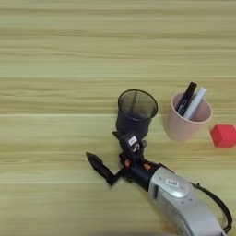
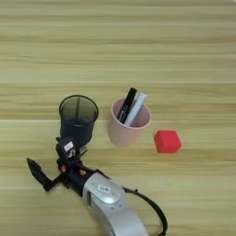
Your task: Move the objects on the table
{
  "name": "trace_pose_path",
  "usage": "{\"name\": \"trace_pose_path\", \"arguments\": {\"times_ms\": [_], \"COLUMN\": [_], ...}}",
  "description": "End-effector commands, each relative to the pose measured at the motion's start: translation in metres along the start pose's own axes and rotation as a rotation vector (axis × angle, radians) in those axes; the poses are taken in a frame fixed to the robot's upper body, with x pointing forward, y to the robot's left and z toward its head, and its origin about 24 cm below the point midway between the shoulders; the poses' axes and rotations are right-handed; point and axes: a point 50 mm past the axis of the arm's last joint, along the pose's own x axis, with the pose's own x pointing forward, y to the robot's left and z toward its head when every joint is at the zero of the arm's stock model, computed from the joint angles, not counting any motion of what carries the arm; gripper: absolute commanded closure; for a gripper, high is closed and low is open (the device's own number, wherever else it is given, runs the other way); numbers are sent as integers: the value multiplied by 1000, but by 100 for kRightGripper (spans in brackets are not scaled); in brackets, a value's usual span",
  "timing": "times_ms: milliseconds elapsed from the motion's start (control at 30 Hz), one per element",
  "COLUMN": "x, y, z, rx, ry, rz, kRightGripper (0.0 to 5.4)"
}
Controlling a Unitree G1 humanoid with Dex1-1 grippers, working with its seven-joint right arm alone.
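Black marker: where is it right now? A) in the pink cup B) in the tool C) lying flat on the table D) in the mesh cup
A: the black marker stands tilted in the pink cup, beside a white pen.

Soft, even light falls on the counter (image 1: 55,55), bright enough to show the wood grain from edge to edge, with no hard glare on it. Shadows are faint and short: a dim smudge beside the base of the pink cup (image 1: 186,122) and the black mesh cup (image 1: 135,114), another under the red cube (image 1: 224,136). The silver forearm (image 1: 189,207) carries pale highlights along its top, suggesting light from above. Fine detail is soft throughout; the claw (image 1: 113,154) and the markings on the arm read as blurred, and the grain stripes look slightly smeared
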Motion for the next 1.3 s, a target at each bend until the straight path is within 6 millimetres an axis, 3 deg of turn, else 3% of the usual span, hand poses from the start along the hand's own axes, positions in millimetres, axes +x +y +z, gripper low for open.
{"name": "trace_pose_path", "arguments": {"times_ms": [33, 767, 1300], "x": [2, -4, -24], "y": [-5, 16, 31], "z": [12, 21, 69], "rx": [-20, -37, -109], "ry": [-47, -103, -366], "rz": [-26, 112, 237], "kRightGripper": [6, 6, 6]}}
